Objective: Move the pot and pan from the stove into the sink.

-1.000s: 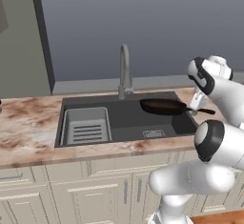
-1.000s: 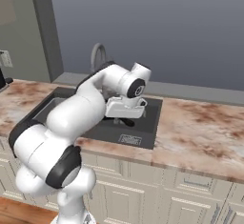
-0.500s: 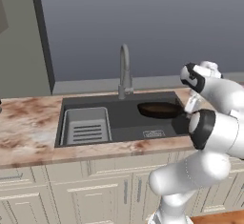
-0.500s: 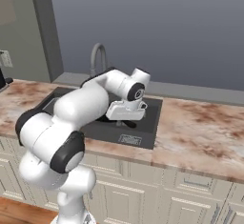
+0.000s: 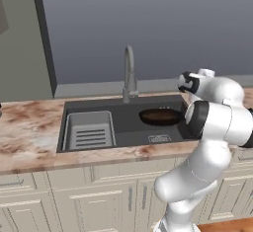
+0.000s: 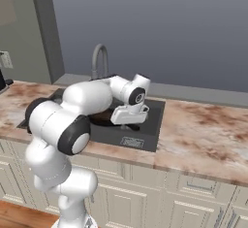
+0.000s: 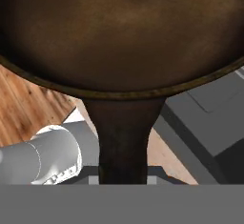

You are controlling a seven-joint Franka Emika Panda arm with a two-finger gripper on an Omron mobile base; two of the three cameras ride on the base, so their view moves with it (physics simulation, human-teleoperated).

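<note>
The pan (image 5: 160,116), shallow and dark with a brownish inside, hangs low over the right half of the sink (image 5: 123,136). Its long handle (image 7: 124,139) runs back toward my hand, and my gripper (image 6: 125,123) is shut on it. In the hand view the pan (image 7: 119,32) takes up the upper part, with the handle coming straight down between my fingers. From the right base view, a brown sliver of the pan (image 6: 100,119) shows behind my forearm. Whether the pan touches the basin floor I cannot tell. The pot and the stove are out of view.
A tall slim faucet (image 5: 129,74) rises behind the basin, just left of the pan. A light grey slotted rack (image 5: 90,130) fills the sink's left half. Marbled counter (image 6: 203,135) stretches to the right, and a grey wall stands behind.
The pan has travelled a little left and down into the sink's right half, still held by its handle. My arm has folded in closer over the basin.
</note>
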